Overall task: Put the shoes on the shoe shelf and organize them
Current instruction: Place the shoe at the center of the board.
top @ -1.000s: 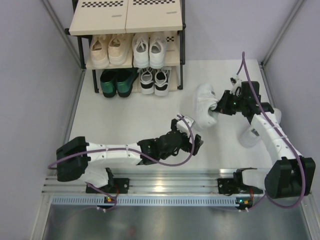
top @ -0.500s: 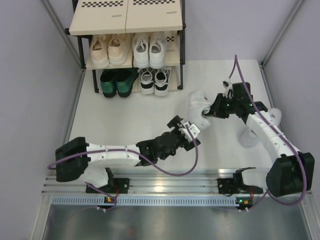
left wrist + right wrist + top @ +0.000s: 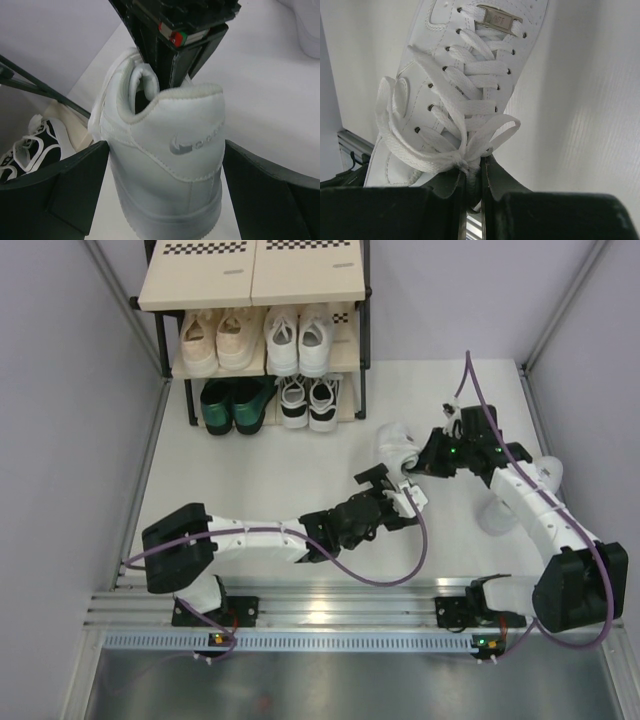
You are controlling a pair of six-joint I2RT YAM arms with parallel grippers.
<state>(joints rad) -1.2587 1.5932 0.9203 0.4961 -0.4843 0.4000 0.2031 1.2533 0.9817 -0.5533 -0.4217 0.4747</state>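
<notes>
Fingers of the right hand [image 3: 420, 468] are clamping together on the tongue of a white sneaker [image 3: 394, 445] at centre right, while the left hand [image 3: 402, 498] is gaping wide around its heel; the shoe shelf [image 3: 250, 280] is standing upper left.

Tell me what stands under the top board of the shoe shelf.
A beige pair and a white pair stand side by side on the middle board. The top board covers their far ends and whatever is behind them.
</notes>
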